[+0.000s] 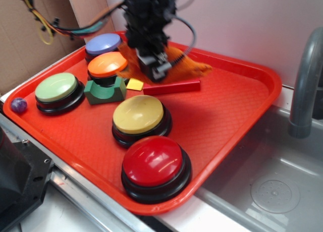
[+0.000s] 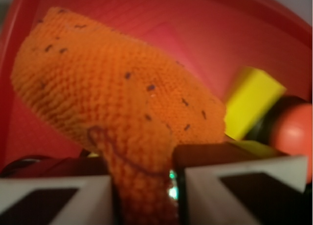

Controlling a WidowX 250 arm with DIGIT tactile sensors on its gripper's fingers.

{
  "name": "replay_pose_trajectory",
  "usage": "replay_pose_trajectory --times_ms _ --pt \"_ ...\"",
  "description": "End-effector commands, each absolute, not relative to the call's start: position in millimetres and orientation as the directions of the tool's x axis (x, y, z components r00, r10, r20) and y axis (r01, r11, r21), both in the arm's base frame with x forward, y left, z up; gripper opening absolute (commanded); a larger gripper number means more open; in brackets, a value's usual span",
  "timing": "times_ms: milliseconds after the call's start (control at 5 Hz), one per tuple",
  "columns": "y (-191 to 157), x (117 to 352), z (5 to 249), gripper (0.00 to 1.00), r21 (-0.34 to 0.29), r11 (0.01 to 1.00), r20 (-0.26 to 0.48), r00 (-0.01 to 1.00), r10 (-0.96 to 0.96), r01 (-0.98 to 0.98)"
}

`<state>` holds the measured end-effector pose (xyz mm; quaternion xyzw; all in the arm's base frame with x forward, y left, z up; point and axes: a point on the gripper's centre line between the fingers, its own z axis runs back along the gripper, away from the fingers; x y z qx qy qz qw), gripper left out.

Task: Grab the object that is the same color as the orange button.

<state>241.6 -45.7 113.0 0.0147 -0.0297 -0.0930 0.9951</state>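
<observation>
The object, an orange knitted cloth (image 2: 112, 93) with dark specks, fills the wrist view and runs down between my two fingers. My gripper (image 2: 143, 195) is shut on a fold of it. In the exterior view the cloth (image 1: 189, 65) hangs above the back of the red tray (image 1: 237, 111), partly hidden behind my gripper (image 1: 154, 70), which stands over its left part. The orange button (image 1: 107, 64) sits just left of the gripper, and shows as a blurred orange dome (image 2: 293, 132) at the wrist view's right edge.
On the tray are a blue button (image 1: 103, 43), a green button (image 1: 56, 88), a yellow button (image 1: 139, 115), a red button (image 1: 154, 161), a green block (image 1: 105, 91), a yellow block (image 1: 135, 84) and a red bar (image 1: 171, 87). A purple ball (image 1: 18, 105) lies left; a sink (image 1: 272, 186) and faucet (image 1: 305, 85) lie right.
</observation>
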Motion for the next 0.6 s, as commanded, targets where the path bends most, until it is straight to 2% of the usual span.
replay_pose_trajectory --times_ms 0,400 --pt "4.2 210.9 157.5 0.0 -0.013 1.0 0.14 0.99 0.03 -0.028" --pt "23.1 194.4 158.7 0.0 -0.087 0.988 0.163 0.977 0.141 -0.128"
